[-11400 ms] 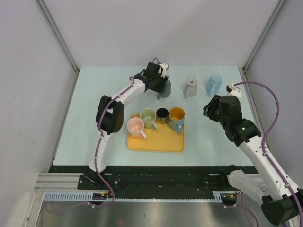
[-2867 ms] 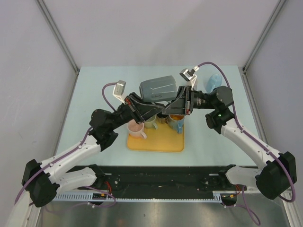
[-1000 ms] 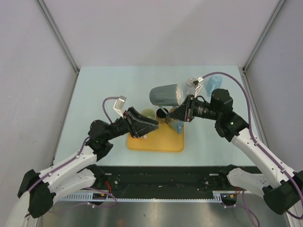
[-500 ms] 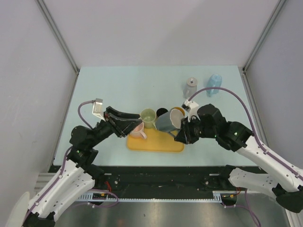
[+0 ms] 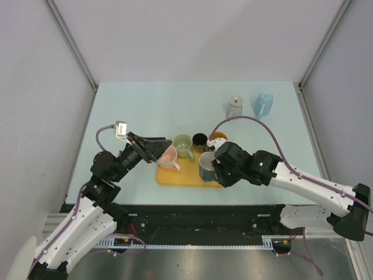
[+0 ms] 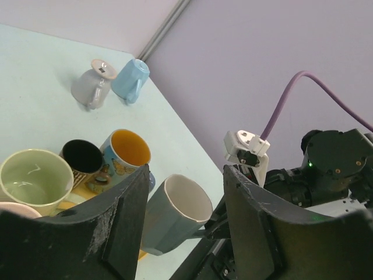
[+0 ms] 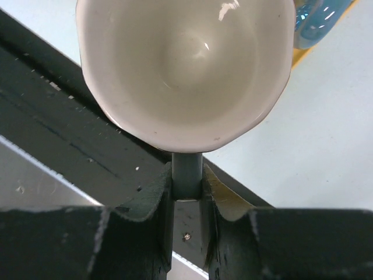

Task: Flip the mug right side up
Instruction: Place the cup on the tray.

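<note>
The grey mug (image 5: 207, 165) with a white inside is mouth up, a little tilted, over the front right of the yellow tray (image 5: 178, 178). My right gripper (image 5: 220, 169) is shut on its handle (image 7: 187, 175), and the mug's white inside (image 7: 186, 64) fills the right wrist view. Whether the mug's base touches the tray I cannot tell. My left gripper (image 5: 156, 149) is open and holds nothing, to the left by the pink mug (image 5: 168, 156). In the left wrist view the grey mug (image 6: 175, 216) shows beyond the spread fingers (image 6: 116, 221).
On the tray stand a green mug (image 5: 182, 143), a black mug (image 5: 200, 140) and an orange-lined blue mug (image 5: 218, 139), all mouth up. At the back right of the table a grey mug (image 5: 234, 105) and a light blue mug (image 5: 263, 103) stand upside down.
The right arm has brought the grey mug down from above the tray and turned it mouth up. The left gripper has drawn back to the left and opened wider.
</note>
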Motion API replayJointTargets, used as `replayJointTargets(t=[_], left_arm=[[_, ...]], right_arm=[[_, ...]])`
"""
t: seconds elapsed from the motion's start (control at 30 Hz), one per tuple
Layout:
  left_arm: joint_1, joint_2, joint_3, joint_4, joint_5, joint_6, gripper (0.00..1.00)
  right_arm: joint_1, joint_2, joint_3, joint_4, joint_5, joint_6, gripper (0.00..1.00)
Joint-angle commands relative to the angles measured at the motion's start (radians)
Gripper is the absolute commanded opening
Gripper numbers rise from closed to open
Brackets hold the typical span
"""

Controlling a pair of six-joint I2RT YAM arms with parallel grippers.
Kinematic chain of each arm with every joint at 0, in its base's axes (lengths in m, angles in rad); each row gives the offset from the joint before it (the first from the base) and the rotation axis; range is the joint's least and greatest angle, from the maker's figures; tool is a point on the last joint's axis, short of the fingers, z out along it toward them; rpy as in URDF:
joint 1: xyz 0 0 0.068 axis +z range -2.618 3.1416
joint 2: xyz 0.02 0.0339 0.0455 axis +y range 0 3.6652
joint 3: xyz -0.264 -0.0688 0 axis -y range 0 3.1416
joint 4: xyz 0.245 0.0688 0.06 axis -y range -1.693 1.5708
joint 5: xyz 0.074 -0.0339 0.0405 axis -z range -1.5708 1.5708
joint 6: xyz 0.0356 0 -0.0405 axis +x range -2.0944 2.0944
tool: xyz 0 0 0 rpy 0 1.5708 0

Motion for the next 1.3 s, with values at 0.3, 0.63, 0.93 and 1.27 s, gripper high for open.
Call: replayJointTargets(t=[0.3, 0.63, 0.93, 1.27], left_arm=[[0.007, 0.000, -0.008, -0.008, -0.052, 0.054, 0.60], [0.006, 0.003, -0.054, -0.015, -0.058, 0.034, 0.81], [0.006, -0.016, -0.059, -0.026, -0.082, 0.065, 0.92], [0.006, -0.008, -0.056, -0.032, -0.075, 0.072, 0.95]], right_arm=[[-0.031, 0.151, 0.034, 0.161, 0.099, 0.000, 0.00], [-0.069, 0.258, 0.005, 0.236, 0.111, -0.006, 0.00], [-0.028, 0.234, -0.055, 0.253, 0.167, 0.012, 0.00], [0.017, 0.223, -0.077, 0.347, 0.216, 0.023, 0.00]])
